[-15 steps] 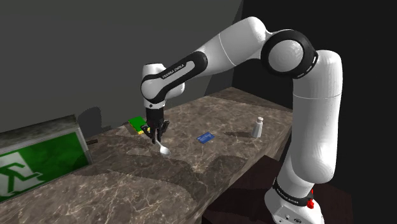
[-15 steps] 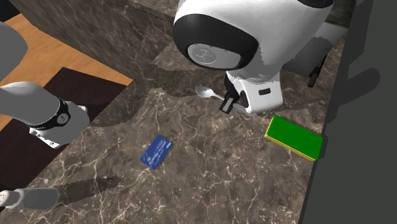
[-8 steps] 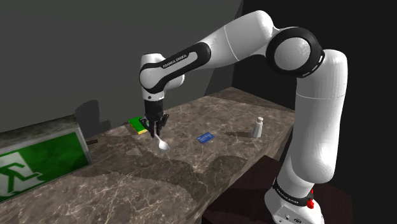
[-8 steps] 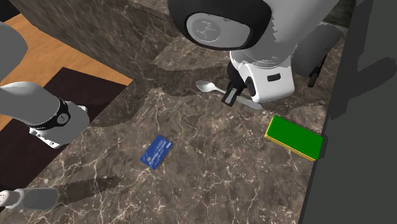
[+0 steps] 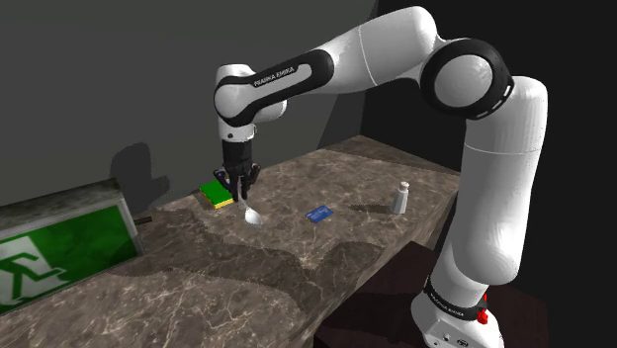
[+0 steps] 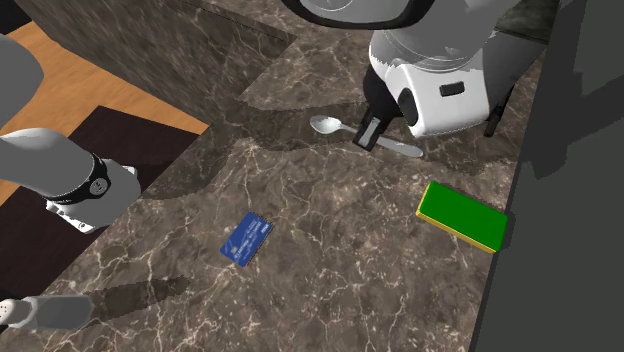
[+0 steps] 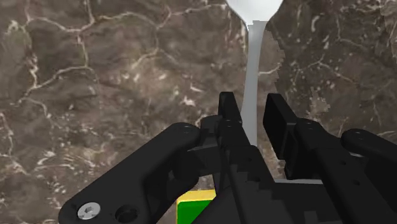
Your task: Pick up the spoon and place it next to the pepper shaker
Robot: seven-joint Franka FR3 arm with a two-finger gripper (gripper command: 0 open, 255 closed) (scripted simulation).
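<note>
**Q:** Figure (a), wrist view. What does your pincer hold?

**A:** My pincer (image 7: 254, 113) is narrowed onto the spoon (image 7: 255, 63). Both fingers (image 7: 229, 113) clasp its pale handle, and the bowl lies out beyond my fingertips, over veined stone.

**Q:** Figure (b), shoulder view. Where is the spoon?

**A:** It is held roughly level in my pincer above the marble counter (image 5: 297, 269), at 4 o'clock of the green block (image 5: 215, 194). I cannot tell whether the bowl touches the stone. The blue card (image 5: 318, 213) lies at 3 o'clock of the spoon. The pepper shaker (image 5: 401, 199) stands upright farther along the same 3 o'clock line, well apart, near the counter's edge.

**Q:** Figure (c), second exterior view?

**A:** The bowl points to 9 o'clock of my pincer, and the green block lies at 4 o'clock.
</note>
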